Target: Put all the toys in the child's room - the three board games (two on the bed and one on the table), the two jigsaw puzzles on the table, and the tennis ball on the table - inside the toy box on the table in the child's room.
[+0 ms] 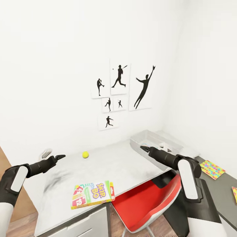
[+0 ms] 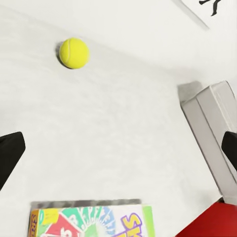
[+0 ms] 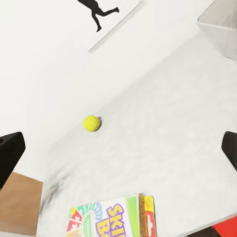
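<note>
The tennis ball point(image 1: 85, 154) lies on the desk point(image 1: 125, 164) between both claws, the Skip-Bo box point(image 1: 92, 194) nearer. Left claw point(image 1: 62, 157) and right claw point(image 1: 143, 147) spread wide, empty.

Child's room: sports silhouettes point(image 1: 123, 90), desk point(image 1: 108, 168), Skip-Bo game point(image 1: 92, 194).

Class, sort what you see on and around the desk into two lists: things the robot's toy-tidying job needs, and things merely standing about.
Belongs to the job:
small yellow-green tennis ball
flat green-red-yellow Skip-Bo game box
shallow pale grey toy box
flat multicoloured jigsaw puzzle board
pale grey desk top

Just standing about:
red chair
black sports-silhouette wall pictures
</note>
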### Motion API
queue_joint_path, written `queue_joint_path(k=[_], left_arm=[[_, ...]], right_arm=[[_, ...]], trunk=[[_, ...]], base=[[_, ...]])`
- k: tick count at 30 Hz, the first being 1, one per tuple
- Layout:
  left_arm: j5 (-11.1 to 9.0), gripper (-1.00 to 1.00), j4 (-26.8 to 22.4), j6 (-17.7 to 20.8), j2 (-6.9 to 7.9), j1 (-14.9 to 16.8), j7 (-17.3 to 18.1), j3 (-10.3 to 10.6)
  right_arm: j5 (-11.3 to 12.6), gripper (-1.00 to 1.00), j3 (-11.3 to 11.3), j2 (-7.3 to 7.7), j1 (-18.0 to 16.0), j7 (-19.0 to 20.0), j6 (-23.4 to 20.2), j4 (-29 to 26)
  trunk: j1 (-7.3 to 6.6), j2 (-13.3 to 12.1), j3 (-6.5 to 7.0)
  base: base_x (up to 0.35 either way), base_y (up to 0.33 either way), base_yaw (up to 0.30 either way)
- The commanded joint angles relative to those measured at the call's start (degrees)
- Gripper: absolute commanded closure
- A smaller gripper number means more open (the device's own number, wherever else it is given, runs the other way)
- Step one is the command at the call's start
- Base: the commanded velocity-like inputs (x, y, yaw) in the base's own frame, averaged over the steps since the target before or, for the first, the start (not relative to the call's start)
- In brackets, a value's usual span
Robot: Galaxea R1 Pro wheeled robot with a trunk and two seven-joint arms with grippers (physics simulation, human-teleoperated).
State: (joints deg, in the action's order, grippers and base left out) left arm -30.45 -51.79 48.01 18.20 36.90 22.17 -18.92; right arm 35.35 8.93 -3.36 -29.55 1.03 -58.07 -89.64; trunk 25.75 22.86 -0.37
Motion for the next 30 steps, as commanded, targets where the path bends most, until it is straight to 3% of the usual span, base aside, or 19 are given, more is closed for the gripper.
queue_joint_path(k=[1,16,22,30], left_arm=[[0.0,-1.00,0.0,0.3,0.00,0.0,0.2,-0.1],[-0.1,-1.00,-3.0,2.5,0.74,-0.2,0.7,-0.8],[-0.2,-1.00,-3.3,4.6,2.96,-0.1,0.6,-1.5],[-0.2,-1.00,-2.9,5.1,3.82,0.0,0.1,-1.3]], right_arm=[[0.0,-1.00,0.1,-0.07,0.0,0.1,-0.3,0.0],[0.0,-1.00,0.2,-0.07,0.0,0.2,-0.3,0.1],[0.0,-1.00,0.2,-0.07,0.0,0.2,-0.3,0.1],[0.0,-1.00,0.1,-0.07,0.0,0.2,-0.3,0.1]], trunk=[[0.03,0.1,-0.08],[0.03,0.1,-0.76],[0.03,0.1,-0.97],[0.03,0.1,-1.02]], base=[[0.051,0.024,-0.250],[0.010,0.005,-0.247],[0.000,0.000,-0.143],[0.000,0.000,-0.022]])
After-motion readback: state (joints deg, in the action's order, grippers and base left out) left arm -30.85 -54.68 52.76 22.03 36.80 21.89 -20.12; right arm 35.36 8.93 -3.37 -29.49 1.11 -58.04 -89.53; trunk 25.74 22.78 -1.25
